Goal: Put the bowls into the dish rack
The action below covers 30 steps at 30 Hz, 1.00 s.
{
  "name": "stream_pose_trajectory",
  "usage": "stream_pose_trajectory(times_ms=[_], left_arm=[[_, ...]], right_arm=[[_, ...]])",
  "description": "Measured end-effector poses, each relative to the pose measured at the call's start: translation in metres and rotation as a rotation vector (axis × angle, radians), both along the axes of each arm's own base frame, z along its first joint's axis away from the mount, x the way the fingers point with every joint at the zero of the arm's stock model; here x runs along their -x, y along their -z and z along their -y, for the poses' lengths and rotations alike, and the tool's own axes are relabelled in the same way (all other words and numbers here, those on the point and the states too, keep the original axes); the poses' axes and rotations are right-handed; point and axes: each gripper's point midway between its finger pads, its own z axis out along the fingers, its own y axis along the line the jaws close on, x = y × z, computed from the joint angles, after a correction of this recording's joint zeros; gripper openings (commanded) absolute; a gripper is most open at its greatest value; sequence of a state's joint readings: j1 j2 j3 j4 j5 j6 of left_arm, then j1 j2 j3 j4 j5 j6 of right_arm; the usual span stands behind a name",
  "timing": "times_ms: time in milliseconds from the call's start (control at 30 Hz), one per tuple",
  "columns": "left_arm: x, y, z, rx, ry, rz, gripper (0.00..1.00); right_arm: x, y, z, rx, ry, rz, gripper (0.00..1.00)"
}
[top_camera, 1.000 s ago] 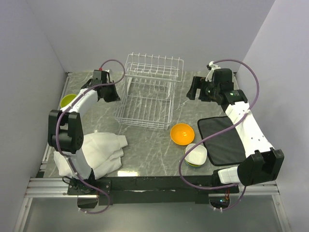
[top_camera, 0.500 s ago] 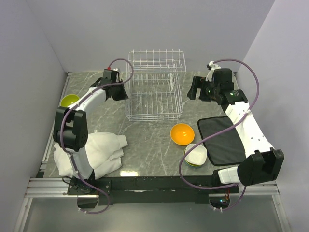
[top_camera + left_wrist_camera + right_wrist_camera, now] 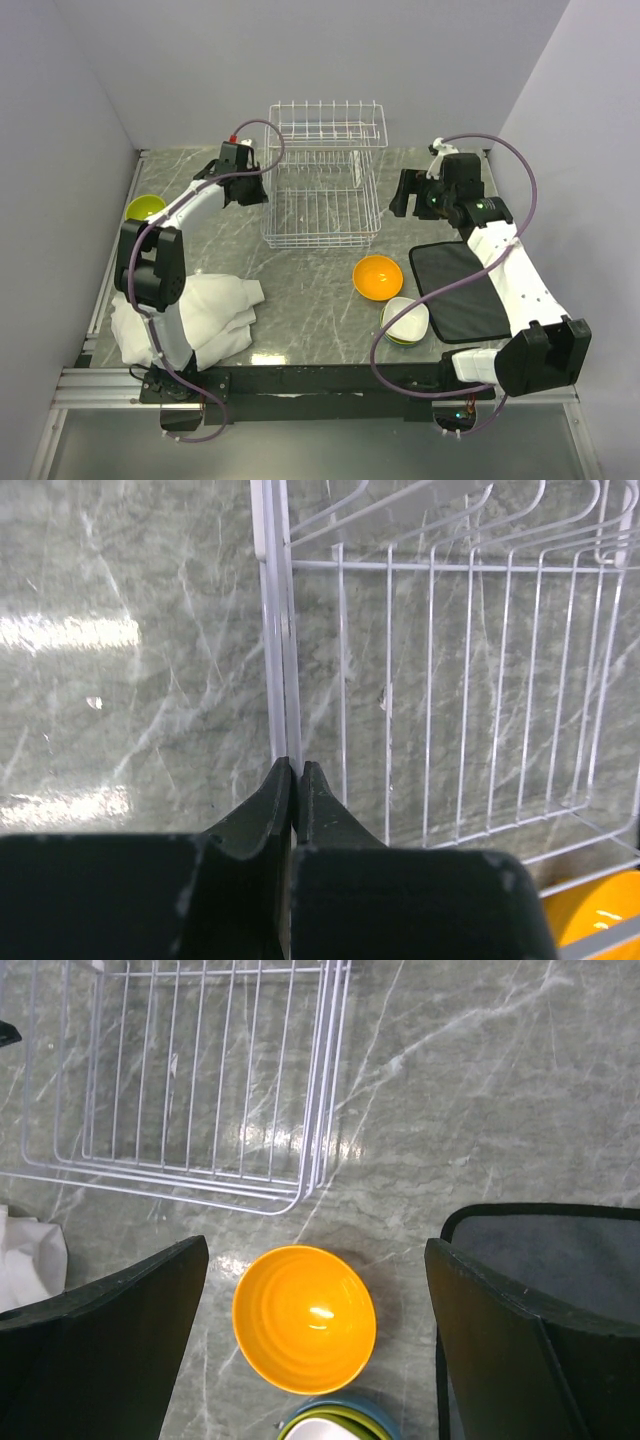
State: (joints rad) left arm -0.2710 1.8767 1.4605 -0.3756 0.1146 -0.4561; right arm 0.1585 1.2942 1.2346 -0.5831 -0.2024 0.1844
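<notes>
**Ana:** What is on the left?

**Ben:** One lime bowl (image 3: 145, 207), all alone. Nearer to us lies one white cloth (image 3: 205, 315).

**Ana:** And the left claw?

**Ben:** The left gripper (image 3: 294, 772) is pinched tight. It looks like it has the thin side wire of the dish rack (image 3: 316, 244) in its fingers, but the wire is hard to see there.

**Ana:** Are there bowls in the rack?

**Ben:** None. There is one rack, at the far middle. I think loading has not begun, and the rack is only being held.

**Ana:** What is to the right of it?

**Ben:** One orange bowl (image 3: 378, 277), near the rack. Then one stack of bowls (image 3: 405, 320), maybe three, white on top. The right gripper (image 3: 403, 193) is wide open and holds nothing. One dark mat (image 3: 462, 292) lies on the right.

**Ana:** What comes next?

**Ben:** I think the right claw must go down over the orange bowl's rim, close on it, and carry it left to the rack.
</notes>
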Motion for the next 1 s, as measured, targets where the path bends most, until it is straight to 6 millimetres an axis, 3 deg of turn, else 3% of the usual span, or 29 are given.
stream_pose_trajectory(times_ms=[400, 1000], left_arm=[[-0.005, 0.000, 0.006, -0.099, 0.036, 0.067, 0.01], [-0.001, 0.000, 0.010, -0.112, 0.047, 0.131, 0.01]], right_arm=[[0.009, 0.005, 0.003, 0.012, -0.006, 0.007, 0.97], [0.022, 0.013, 0.004, 0.022, -0.021, 0.010, 0.95]])
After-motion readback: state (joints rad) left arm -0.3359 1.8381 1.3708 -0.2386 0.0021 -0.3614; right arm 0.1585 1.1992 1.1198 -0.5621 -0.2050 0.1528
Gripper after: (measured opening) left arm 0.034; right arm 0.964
